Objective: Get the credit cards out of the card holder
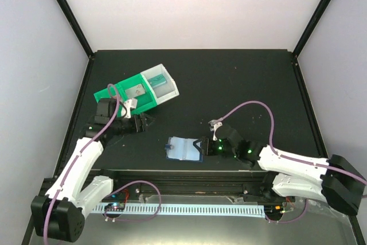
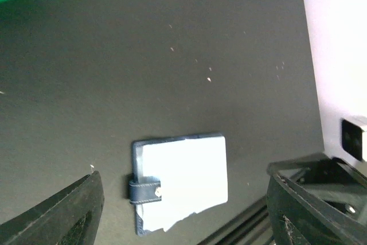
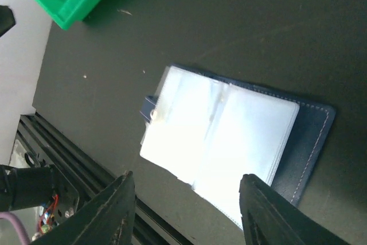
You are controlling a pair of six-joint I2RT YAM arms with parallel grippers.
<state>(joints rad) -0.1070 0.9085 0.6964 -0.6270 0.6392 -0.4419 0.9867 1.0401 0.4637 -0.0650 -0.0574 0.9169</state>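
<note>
The card holder [image 1: 182, 148] lies open on the black table near its front edge, with its translucent pale-blue sleeves [image 3: 218, 139] fanned over a dark blue cover and a small tab [image 2: 143, 190] on one short side. Glare whitens the sleeves, so the credit cards are hidden. My right gripper [image 1: 202, 146] is at the holder's right end. In the right wrist view the right gripper [image 3: 188, 177] is open, its jaws straddling the near sleeve edge without touching it. My left gripper [image 1: 143, 123] hovers up and left of the holder; the left gripper [image 2: 183, 199] is open and empty.
A green compartment tray [image 1: 123, 97] with a white end bin [image 1: 161, 82] stands behind the left gripper, and a pale flat piece lies in it. The table's front rail [image 1: 189, 173] runs just below the holder. Black frame posts rise at the back corners.
</note>
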